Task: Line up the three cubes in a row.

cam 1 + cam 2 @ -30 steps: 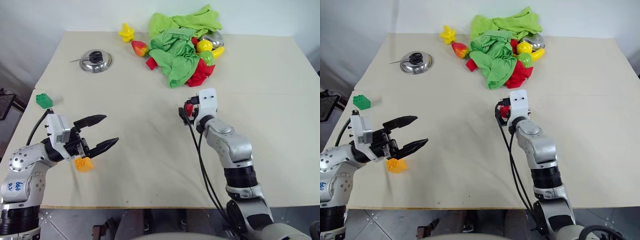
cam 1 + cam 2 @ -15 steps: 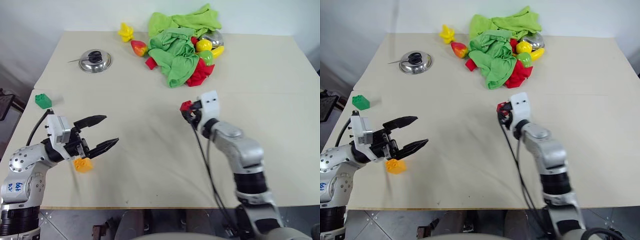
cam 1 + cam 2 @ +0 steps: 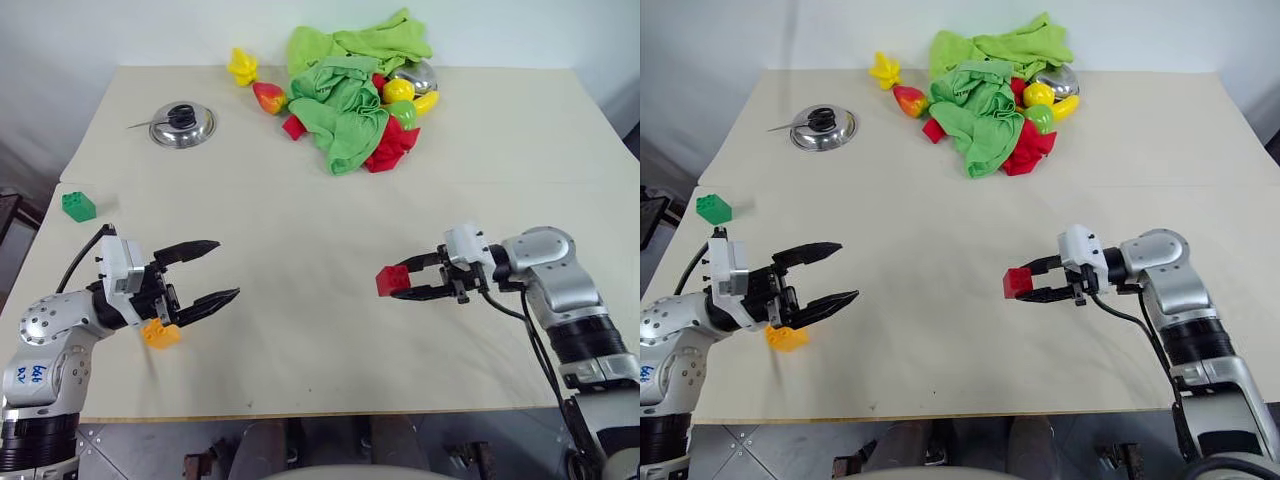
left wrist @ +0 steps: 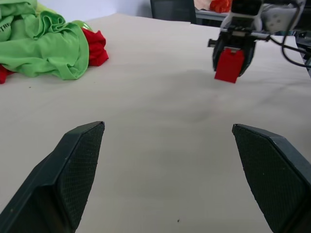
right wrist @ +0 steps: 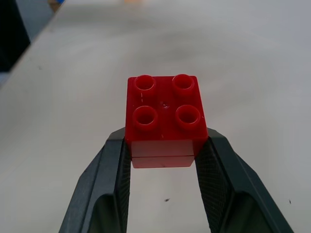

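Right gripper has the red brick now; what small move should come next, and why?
Probably lower the red cube, clamped in the right gripper above the table, about where it is now and let it go; the orange-yellow cube and the green cube lie off to the left.

Left gripper (image 4: pixel 167 179) with fingers spread wide over bare tabletop (image 4: pixel 160 111), right gripper (image 4: pixel 232 58) opposite pinching red brick (image 4: pixel 229 64), green cloth (image 4: pixel 41 46) and red cloth (image 4: pixel 96 46) heaped beyond.
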Robot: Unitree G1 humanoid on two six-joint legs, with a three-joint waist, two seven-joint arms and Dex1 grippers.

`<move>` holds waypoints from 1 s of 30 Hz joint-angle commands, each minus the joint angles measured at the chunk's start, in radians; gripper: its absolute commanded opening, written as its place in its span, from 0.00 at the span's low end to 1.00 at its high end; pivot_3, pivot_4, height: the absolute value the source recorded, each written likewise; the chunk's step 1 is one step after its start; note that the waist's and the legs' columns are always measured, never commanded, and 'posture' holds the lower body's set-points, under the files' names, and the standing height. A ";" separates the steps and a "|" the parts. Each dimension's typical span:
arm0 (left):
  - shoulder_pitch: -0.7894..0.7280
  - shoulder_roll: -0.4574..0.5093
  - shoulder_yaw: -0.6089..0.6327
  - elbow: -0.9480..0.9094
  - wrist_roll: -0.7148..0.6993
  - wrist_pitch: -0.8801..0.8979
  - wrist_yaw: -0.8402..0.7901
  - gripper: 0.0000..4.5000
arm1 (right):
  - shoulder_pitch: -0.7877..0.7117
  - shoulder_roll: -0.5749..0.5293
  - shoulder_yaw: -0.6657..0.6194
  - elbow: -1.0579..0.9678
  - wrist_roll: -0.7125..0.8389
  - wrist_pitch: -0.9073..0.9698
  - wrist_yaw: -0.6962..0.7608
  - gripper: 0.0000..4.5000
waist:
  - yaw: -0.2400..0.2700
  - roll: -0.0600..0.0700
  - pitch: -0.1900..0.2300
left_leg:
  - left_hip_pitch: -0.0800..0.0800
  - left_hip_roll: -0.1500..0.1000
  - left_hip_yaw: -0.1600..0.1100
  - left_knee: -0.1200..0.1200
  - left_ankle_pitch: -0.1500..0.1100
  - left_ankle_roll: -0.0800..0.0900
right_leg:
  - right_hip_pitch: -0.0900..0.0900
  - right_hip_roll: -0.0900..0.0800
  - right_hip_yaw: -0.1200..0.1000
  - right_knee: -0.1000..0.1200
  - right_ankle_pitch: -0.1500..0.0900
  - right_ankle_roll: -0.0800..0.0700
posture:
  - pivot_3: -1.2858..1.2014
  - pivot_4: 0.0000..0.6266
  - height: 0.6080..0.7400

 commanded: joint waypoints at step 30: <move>0.157 -0.010 0.286 -0.014 -0.016 -0.064 0.127 1.00 | -0.020 -0.057 -0.085 0.079 0.271 -0.113 0.066 1.00 | 0.004 0.003 0.003 | -0.001 0.000 -0.003 0.001 -0.001 -0.001 | 0.001 0.000 -0.001 0.000 0.000 0.000 | 0.52 0.24 1.00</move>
